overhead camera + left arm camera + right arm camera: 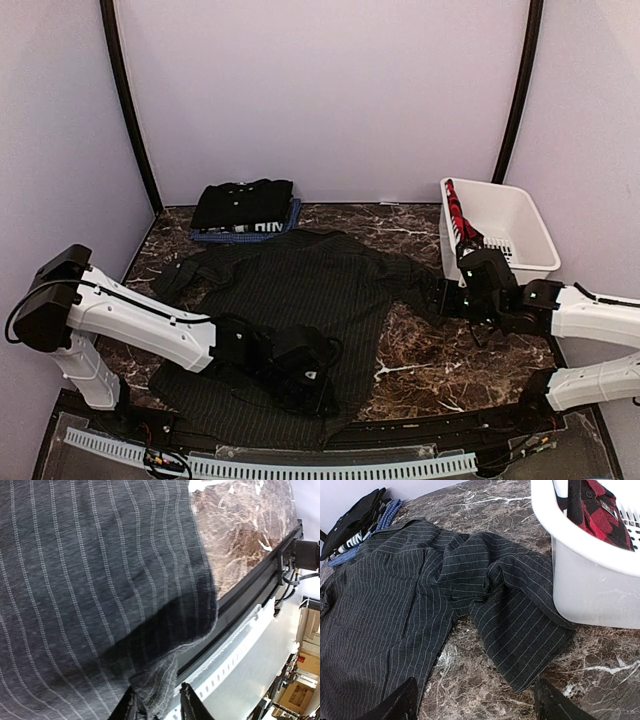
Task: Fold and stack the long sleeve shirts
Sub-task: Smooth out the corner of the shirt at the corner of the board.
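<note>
From above, the lettered black shirt (243,200) is seen folded on the blue shirt (248,232) at the far edge of the tabletop (450,370), the pinstriped shirt (300,285) spread unfolded at centre; at the left wrist, its near hem is pinched in the nearly closed left end effector (159,705); at the right wrist, the right end effector (475,705) is held wide and empty before the sleeve (520,630), so this shirt's folding and stacking are judged outstanding.

The large black pinstriped cloth shirt (300,295) lies spread across the middle of my brown marble table (440,360). Behind it, the lettered black folded shirt (245,203) sits on the blue shirt (247,235). The white plastic basket (530,240) stands to my right, just beside one sleeve.
</note>
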Robot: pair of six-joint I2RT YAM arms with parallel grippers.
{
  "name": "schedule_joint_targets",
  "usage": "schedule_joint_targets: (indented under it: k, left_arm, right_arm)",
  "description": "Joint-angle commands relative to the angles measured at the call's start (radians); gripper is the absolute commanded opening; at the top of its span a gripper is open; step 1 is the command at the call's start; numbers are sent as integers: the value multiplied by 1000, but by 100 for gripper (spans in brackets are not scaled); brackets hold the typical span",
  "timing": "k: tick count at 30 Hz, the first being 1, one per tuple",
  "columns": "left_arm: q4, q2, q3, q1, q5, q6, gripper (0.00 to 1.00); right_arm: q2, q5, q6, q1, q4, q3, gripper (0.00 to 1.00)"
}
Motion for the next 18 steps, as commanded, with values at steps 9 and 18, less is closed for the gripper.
schedule_joint_targets:
  k: [9, 18]
  left_arm:
    - [-13, 108, 153, -64, 48, 93, 15]
    - [-76, 101, 210, -89, 31, 153, 50]
  right_arm:
    - [106, -23, 44, -21, -27, 7, 75]
    - [221, -22, 81, -74, -113, 48, 76]
